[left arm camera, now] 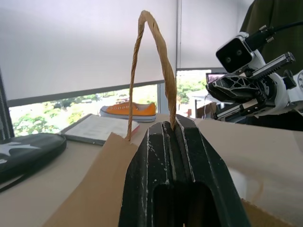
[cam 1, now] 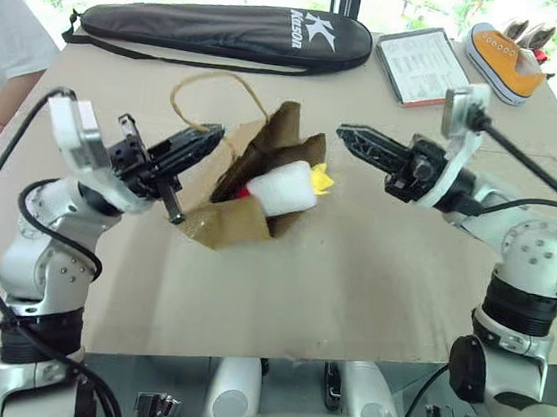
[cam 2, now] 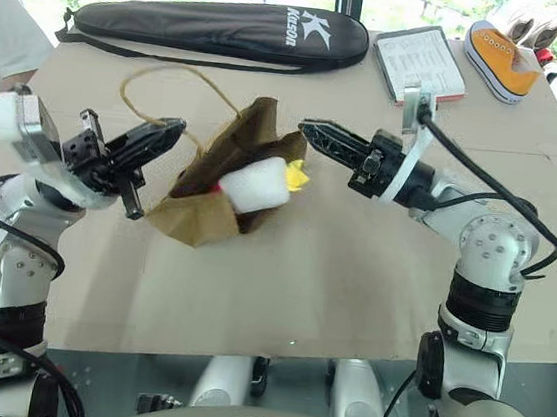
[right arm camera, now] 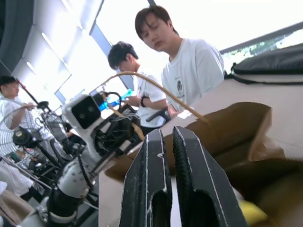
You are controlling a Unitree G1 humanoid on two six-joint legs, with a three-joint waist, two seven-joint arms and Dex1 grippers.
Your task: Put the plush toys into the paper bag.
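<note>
The brown paper bag (cam 1: 245,180) lies crumpled on its side on the cardboard-covered table, its mouth turned toward the right arm. A white plush toy (cam 1: 283,190) with a yellow end sticks halfway out of that mouth, with a bit of red showing deeper in. My left gripper (cam 1: 209,140) is shut on the bag's twisted loop handle; the loop rises just past its fingertips. My right gripper (cam 1: 353,137) hangs in the air just right of the bag, pointing at it, shut and empty.
A long black racket case (cam 1: 218,29) lies along the far edge. A tablet-like board (cam 1: 421,66) and an orange sneaker (cam 1: 505,59) sit at the far right. A person in white (cam 1: 0,46) stands at the table's left side; other people (right arm camera: 184,56) stand farther off to the left.
</note>
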